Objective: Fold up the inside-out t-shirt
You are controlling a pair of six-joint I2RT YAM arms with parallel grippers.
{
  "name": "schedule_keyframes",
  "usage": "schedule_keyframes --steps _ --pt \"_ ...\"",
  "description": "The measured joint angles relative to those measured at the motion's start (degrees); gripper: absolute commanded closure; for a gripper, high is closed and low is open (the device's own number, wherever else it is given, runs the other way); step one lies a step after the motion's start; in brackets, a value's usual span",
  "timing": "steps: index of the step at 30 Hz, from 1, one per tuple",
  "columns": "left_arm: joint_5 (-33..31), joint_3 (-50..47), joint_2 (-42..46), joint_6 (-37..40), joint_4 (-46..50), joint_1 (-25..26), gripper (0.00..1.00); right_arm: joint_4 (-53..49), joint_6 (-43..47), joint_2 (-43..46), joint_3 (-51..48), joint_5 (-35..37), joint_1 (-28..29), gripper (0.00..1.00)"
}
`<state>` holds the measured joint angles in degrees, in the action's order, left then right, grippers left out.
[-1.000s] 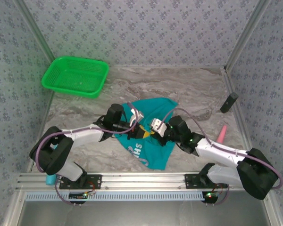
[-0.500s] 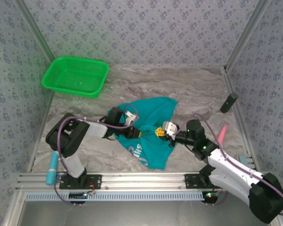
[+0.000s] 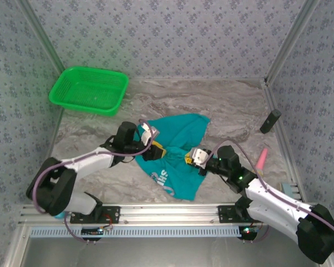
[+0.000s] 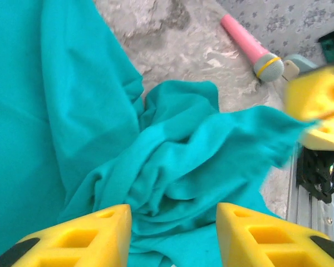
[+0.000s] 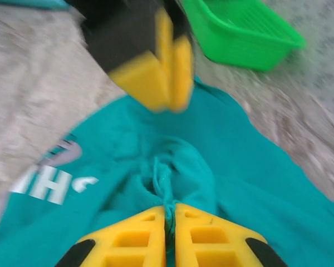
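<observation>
Two grippers at the cloth | your left gripper [image 4: 172, 214]: fingers [image 4: 94, 236] stood apart, bunched folds of the inside-out t-shirt [image 4: 172, 161] just beyond them | your right gripper [image 5: 170, 214]: fingers [image 5: 136, 236] were closed on a thin ridge of it | shirt lay crumpled on the table [image 3: 228, 105] between both arms, white lettering showing.

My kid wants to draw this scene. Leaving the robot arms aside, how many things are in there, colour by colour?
Teal: 2, the t-shirt and the cylinder by the left arm's base
Green: 1, the basket
Pink: 1, the toy microphone
Black: 1, the block by the right wall
Total: at least 5
</observation>
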<state>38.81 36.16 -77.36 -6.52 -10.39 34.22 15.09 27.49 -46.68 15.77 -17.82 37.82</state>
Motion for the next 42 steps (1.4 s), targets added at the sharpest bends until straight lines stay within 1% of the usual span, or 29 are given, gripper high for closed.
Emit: schedule_keyframes --steps 2,4,8,11,12,16,18,19,22,27,32,34,39,40,41,42 --pt "-1.5 0.4 0.8 2.9 2.5 1.9 0.55 -1.5 0.0 0.0 0.0 4.6 0.0 0.70" --pt "-2.8 1.2 -0.9 4.9 4.4 3.5 0.55 -2.3 0.0 0.0 0.0 6.8 0.1 0.65" --pt "-5.7 4.2 -7.1 7.6 6.2 4.6 0.55 -4.7 0.4 0.2 1.1 9.5 2.5 0.63" --pt "-7.6 6.9 -11.5 8.6 6.6 4.8 0.56 -7.7 2.1 0.2 3.9 9.9 5.3 0.62" --pt "-8.0 7.8 -12.8 8.7 6.7 4.8 0.57 -8.3 2.9 0.2 4.9 9.8 6.1 0.61" --pt "-7.7 9.9 -15.6 9.0 7.0 4.8 0.83 -9.4 5.5 -0.1 8.0 8.6 8.5 0.61" --pt "-6.4 10.3 -15.5 8.1 7.0 4.8 0.92 -9.4 6.5 -1.4 9.0 8.0 9.0 0.61" --pt "-5.3 10.3 -15.3 7.7 7.0 4.7 0.95 -9.7 6.9 -2.5 9.7 7.8 9.2 0.60" --pt "-2.2 10.3 -13.6 5.4 7.1 4.1 0.97 -10.4 8.0 -6.1 12.0 7.5 9.7 0.60" --pt "2.2 8.7 -6.4 0.6 5.2 3.3 0.99 -10.7 8.6 -10.3 15.6 7.4 10.2 0.60" --pt "6.7 6.0 -2.3 -3.7 1.4 3.3 0.98 -10.9 8.8 -14.4 17.2 9.7 10.2 0.66" --pt "8.1 4.9 -2.2 -4.8 -0.3 3.3 0.98 -11.1 8.9 -15.0 16.8 10.7 10.2 0.71" --pt "9.8 2.7 -2.2 -5.6 -2.5 3.3 0.96 -11.5 7.9 -13.9 14.5 11.7 10.1 0.98" --pt "9.9 2.5 -2.2 -5.6 -2.6 3.3 0.95 -12.0 7.6 -13.1 14.1 11.4 10.1 1.00" --pt "9.9 2.4 -2.2 -5.6 -2.8 3.3 0.91 -12.8 7.3 -12.2 13.8 11.1 10.0 1.00" --pt "9.8 2.4 -2.3 -5.7 -2.8 3.3 0.90 -13.3 7.7 -11.3 13.8 10.6 9.9 1.00"
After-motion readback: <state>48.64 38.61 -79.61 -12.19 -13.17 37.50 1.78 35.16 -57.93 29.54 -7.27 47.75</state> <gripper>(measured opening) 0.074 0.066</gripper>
